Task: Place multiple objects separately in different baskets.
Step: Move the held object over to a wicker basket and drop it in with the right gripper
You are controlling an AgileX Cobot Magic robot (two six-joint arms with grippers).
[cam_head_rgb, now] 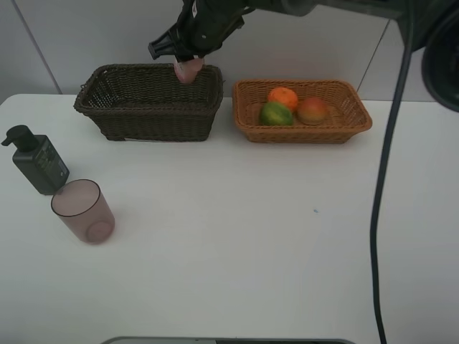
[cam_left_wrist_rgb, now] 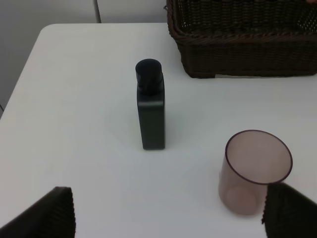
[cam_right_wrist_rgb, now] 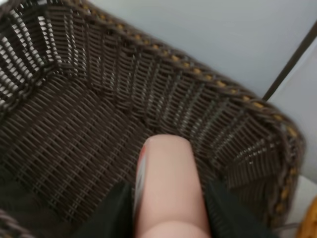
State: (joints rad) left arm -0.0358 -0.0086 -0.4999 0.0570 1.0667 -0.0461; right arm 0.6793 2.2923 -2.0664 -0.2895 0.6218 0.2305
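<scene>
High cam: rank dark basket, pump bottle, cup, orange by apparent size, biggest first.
1. dark basket
2-3. pump bottle and cup: about alike; the cup sits nearer the camera, so no ranking between them.
4. orange, smallest.

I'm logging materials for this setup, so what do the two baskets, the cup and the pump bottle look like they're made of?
The dark brown basket: woven wicker-like strands, matte; the weave shows. The orange-tan basket: a similar weave, slightly shinier, possibly plastic rattan. The mauve cup: probably translucent plastic; the table shows through it. The pump bottle: opaque dark green, matte, likely plastic.
</scene>
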